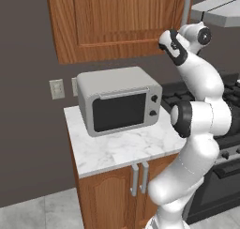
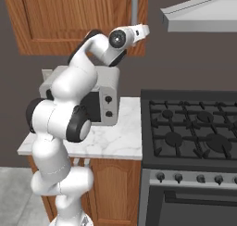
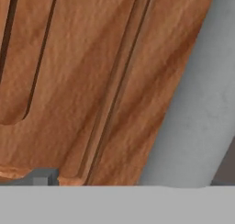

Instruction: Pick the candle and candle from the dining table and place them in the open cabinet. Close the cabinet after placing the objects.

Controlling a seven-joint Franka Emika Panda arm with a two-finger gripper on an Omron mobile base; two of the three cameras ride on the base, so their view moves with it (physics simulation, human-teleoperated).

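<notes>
Pressed up close against the reddish-brown panelled wooden wall cabinet (image 1: 117, 21), the robot's two-finger pincer (image 2: 143, 30) sits by the door's lower corner next to the long squared grey bar handle (image 3: 193, 108); whether its fingers are apart or together I cannot tell. The hand is probably held there to push the door home (the closing step, judging by the task). The door looks shut or nearly so, hiding whatever the cabinet holds, so I cannot confirm the candles are inside. Below, a grey boxy microwave (image 1: 119, 106) stands toward the back edge of the small white marble counter (image 1: 117, 150).
</notes>
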